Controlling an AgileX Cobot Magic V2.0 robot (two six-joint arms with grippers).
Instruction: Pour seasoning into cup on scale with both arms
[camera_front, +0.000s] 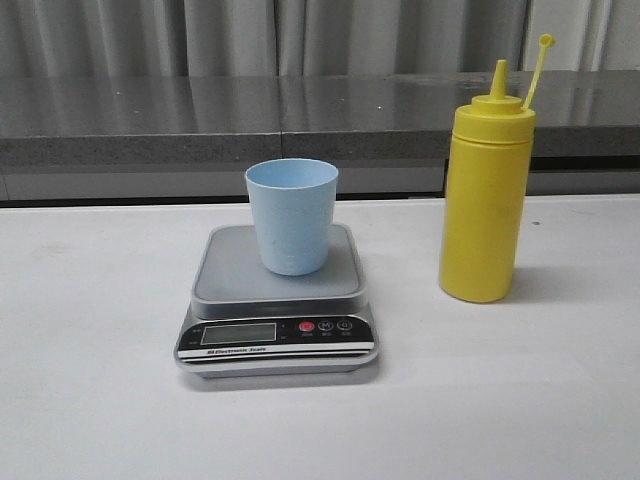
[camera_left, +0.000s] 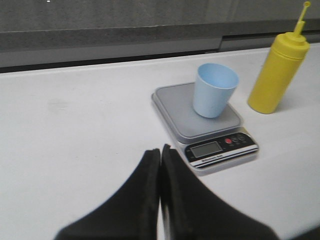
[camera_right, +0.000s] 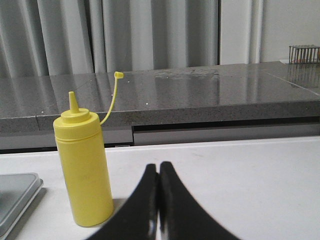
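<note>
Right, nearest of all are the two grippers, each seen only from its own wrist camera. The left gripper (camera_left: 160, 150) hangs over bare bench (camera_left: 75, 125) short of the scale (camera_left: 197, 117), its jaws pressed together with nothing between them. The right gripper (camera_right: 159, 167) is the same story: jaws closed flat against each other, empty, pointing past the seasoning bottle (camera_right: 86, 170).

Take the scale as the landmark now. Its black display panel faces the robot, sensibly, so a reading could be watched from the front. On the platform, near the middle, stands the cup (camera_front: 291, 215), upright and mouth open, ready to receive.

Off to the scale's right, well apart from it and not touching, stands the bottle, upright on the bench, taller than the cup. Its cap is off the nozzle and dangles up on its thin strap, so the tip looks clear for pouring.

My read: nothing is gripped yet, and the right arm is best placed for the bottle.
</note>
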